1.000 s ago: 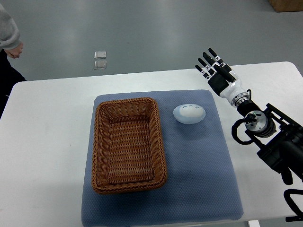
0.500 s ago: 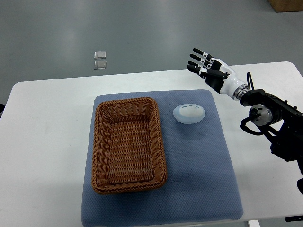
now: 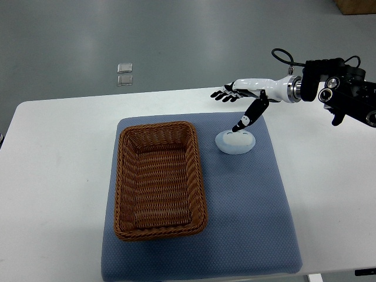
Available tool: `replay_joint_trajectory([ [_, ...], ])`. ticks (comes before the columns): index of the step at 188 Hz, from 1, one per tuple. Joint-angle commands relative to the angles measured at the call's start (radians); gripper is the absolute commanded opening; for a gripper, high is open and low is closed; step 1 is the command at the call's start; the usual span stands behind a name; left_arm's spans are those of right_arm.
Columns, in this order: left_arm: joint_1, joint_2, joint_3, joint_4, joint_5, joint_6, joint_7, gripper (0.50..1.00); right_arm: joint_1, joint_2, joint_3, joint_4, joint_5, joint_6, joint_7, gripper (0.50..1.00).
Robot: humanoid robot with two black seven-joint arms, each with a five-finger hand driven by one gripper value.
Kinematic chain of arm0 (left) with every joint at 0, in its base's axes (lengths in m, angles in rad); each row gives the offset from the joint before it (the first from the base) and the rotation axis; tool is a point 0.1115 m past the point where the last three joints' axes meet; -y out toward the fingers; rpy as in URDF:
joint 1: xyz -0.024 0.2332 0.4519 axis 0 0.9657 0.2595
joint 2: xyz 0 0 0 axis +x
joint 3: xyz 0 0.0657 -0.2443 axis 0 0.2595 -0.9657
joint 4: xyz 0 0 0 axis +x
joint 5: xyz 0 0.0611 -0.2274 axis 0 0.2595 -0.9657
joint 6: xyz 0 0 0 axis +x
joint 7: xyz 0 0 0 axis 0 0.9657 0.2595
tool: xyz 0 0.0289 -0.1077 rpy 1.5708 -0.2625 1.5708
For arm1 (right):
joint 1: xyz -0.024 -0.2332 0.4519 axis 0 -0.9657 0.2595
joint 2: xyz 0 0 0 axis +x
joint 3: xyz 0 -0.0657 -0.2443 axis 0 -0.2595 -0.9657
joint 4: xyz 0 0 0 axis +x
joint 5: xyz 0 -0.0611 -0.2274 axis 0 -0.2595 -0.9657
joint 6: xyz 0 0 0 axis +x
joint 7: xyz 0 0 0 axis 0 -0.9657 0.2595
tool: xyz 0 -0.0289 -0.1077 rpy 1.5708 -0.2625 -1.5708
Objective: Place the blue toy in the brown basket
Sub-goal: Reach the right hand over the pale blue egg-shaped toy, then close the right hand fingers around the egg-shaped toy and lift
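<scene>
The robot's right hand (image 3: pixel 238 97) reaches in from the right edge over the far side of the blue mat (image 3: pixel 200 200), its fingers (image 3: pixel 222 94) spread and holding nothing. The thumb (image 3: pixel 249 116) angles down toward the blue toy (image 3: pixel 235 141), its dark tip just above the toy's far upper edge; whether it touches cannot be told from this view. The pale blue, rounded toy lies on the mat directly below and slightly nearer the camera than the hand, with a large whitish patch on its top. It sits just beside the right rim of the brown basket (image 3: pixel 160 179), apart from it by a narrow strip of mat. The woven rectangular basket stands on the left half of the mat, its long side running away from the camera, with nothing inside.

The mat covers the middle of a white surface (image 3: pixel 56 194) with rounded corners. The arm's white forearm and black wrist housing (image 3: pixel 338 88) hang above the surface's far right corner, a black cable looping over them. Beyond the surface lies a grey floor (image 3: pixel 176 41), where two small clear square items (image 3: pixel 124 74) rest one behind the other. A brown box corner (image 3: pixel 355 6) shows at the top right.
</scene>
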Motion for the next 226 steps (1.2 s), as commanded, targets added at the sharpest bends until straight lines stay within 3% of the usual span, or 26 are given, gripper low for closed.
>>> replay_joint_trajectory([
  [1, -0.001, 0.000, 0.000, 0.000, 0.000, 0.000, 0.000, 1.000, 0.027, -0.011, -0.052, 0.029, -0.006, -0.002, -0.038, 0.928],
  [90, -0.001, 0.000, 0.000, 0.000, 0.000, -0.003, 0.000, 1.000, -0.062, 0.022, -0.063, 0.013, -0.023, -0.132, -0.041, 0.926],
  [226, -0.001, 0.000, 0.002, 0.000, 0.000, -0.003, 0.000, 1.000, -0.127, 0.082, -0.061, -0.040, -0.023, -0.181, -0.031, 0.919],
])
